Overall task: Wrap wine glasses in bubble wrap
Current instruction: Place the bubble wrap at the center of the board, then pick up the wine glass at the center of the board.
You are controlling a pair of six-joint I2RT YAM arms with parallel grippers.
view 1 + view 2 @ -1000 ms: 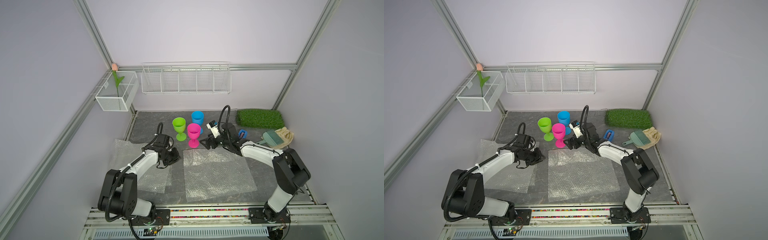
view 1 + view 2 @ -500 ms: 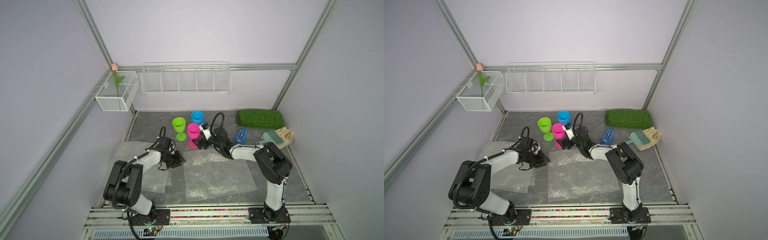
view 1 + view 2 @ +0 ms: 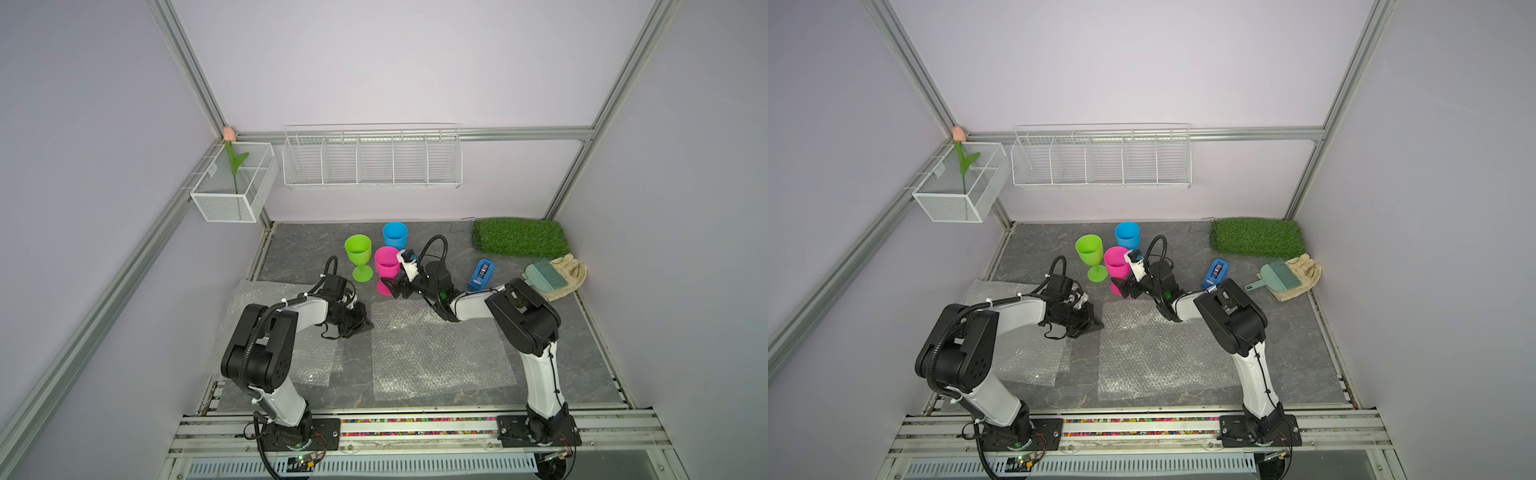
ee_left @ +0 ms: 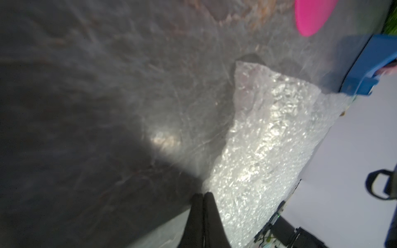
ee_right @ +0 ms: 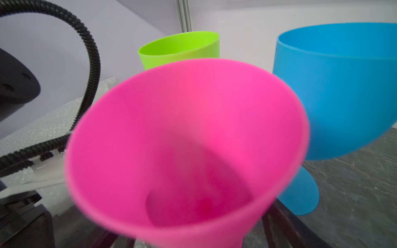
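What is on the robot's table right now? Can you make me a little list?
Glasses: green glass, pink glass, blue glass, all standing, unwrapped
Bubble wrap: sheets lying flat
Left end effector: shut, at a sheet's edge
Right end effector: open, at the pink glass
Also there: grass mat, brush, glove
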